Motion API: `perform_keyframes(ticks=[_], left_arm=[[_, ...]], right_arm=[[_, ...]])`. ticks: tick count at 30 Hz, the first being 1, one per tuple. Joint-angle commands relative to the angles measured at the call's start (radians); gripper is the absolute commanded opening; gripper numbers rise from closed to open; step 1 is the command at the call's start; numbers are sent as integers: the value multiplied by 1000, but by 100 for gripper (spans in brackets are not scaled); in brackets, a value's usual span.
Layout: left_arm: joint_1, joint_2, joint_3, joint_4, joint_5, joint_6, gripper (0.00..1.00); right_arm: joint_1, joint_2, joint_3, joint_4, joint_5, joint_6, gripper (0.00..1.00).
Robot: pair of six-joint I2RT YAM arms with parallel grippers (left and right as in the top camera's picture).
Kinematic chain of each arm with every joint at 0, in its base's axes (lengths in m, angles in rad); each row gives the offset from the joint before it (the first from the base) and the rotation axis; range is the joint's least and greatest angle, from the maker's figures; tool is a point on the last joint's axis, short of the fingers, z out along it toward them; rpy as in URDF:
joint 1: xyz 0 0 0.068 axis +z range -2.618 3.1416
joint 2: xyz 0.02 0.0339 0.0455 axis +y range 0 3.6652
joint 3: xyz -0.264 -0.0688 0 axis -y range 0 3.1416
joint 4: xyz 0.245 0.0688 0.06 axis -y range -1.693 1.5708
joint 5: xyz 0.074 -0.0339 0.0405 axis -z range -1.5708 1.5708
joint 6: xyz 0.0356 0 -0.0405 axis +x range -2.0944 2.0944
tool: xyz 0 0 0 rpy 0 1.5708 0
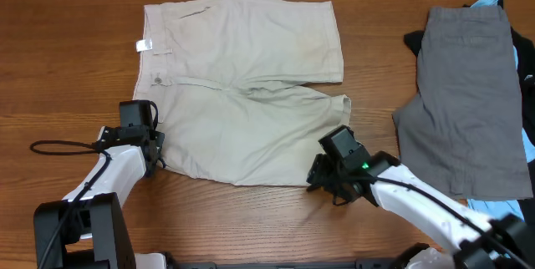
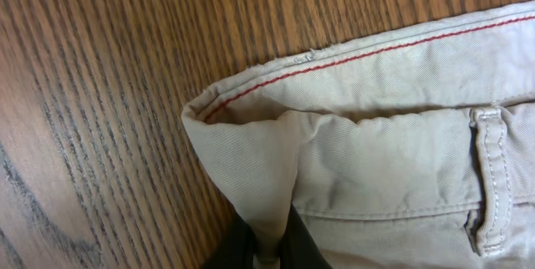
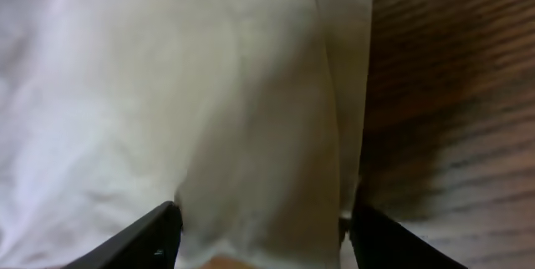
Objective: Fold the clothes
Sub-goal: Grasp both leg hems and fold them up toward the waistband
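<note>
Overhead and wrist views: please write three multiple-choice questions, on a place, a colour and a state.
1. Where do the grey shorts lie?
A. on the beige shorts
B. beside them, on the right arm's side
C. on the left arm's side
2. What colour is the stitching inside the waistband?
A. blue
B. red
C. green
3. What is the left hand doing?
A. pinching the waistband corner
B. hanging open
C. holding the grey shorts
1 B: overhead, a gap parts them.
2 B: a red line runs there.
3 A: cloth is squeezed in it.
</note>
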Motion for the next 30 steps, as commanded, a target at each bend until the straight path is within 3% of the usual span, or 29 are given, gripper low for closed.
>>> perform_keyframes(ticks=[1,4,6,9,13,20,30], left_arm=[[-8,48,-35,-24,166,60,4],[-8,48,-35,-40,166,103,4],[-8,48,-35,-50,167,195,4],[-8,42,-23,-103,174,278,4],[-8,4,43,-287,173,345,4],[-8,-143,208,-587,175,496,4],[-8,-441,357,-832,174,521,4]], right_arm=[[5,68,-14,11,2,-25,58],[5,91,-14,-20,2,-25,30],[3,89,-14,-36,2,-25,4],[-21,78,-1,-92,2,-24,4],[-79,2,49,-220,1,-42,4],[-226,-218,280,-543,-2,-229,4],[-271,-369,581,-847,-2,-291,4]])
